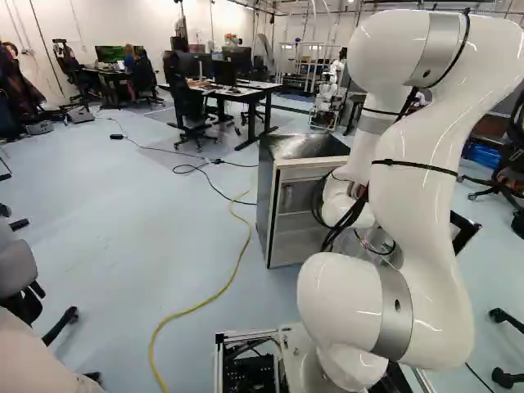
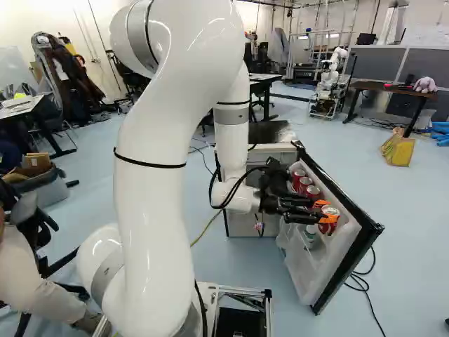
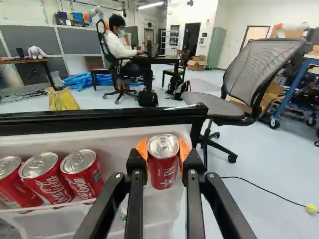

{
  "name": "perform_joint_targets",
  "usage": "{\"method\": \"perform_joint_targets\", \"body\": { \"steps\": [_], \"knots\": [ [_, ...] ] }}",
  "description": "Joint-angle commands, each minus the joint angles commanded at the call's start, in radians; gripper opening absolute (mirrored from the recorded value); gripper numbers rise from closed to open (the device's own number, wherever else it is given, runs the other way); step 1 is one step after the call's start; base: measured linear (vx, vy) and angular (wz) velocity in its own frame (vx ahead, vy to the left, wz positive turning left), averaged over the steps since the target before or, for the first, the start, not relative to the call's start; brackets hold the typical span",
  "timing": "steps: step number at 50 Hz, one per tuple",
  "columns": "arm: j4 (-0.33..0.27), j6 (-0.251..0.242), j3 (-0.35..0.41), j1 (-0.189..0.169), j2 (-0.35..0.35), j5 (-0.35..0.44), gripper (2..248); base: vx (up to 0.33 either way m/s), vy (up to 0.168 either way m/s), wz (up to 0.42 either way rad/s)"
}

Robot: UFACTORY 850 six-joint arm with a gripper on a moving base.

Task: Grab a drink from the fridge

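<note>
At the open fridge door, my gripper reaches over the shelf from the fridge side. In the wrist view both orange pads of the gripper press on opposite sides of a red can, near its top; the gripper is shut on it. The can is upright; whether its base touches the shelf, I cannot tell. Several more red cans stand in a row in the door shelf, beside the held one with a gap between. The fridge body stands behind my arm.
Beyond the door are an office chair, a yellow bag and a dark cable on the floor. A yellow cable runs along the floor beside the fridge. Another robot stands far back. A small bottle sits low in the door.
</note>
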Motion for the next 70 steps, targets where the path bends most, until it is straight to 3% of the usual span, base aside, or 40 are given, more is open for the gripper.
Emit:
{"method": "perform_joint_targets", "body": {
  "steps": [70],
  "knots": [
    [-0.092,0.000,0.175,0.159,0.103,0.096,83,0.000,0.000,0.000]
  ]
}}
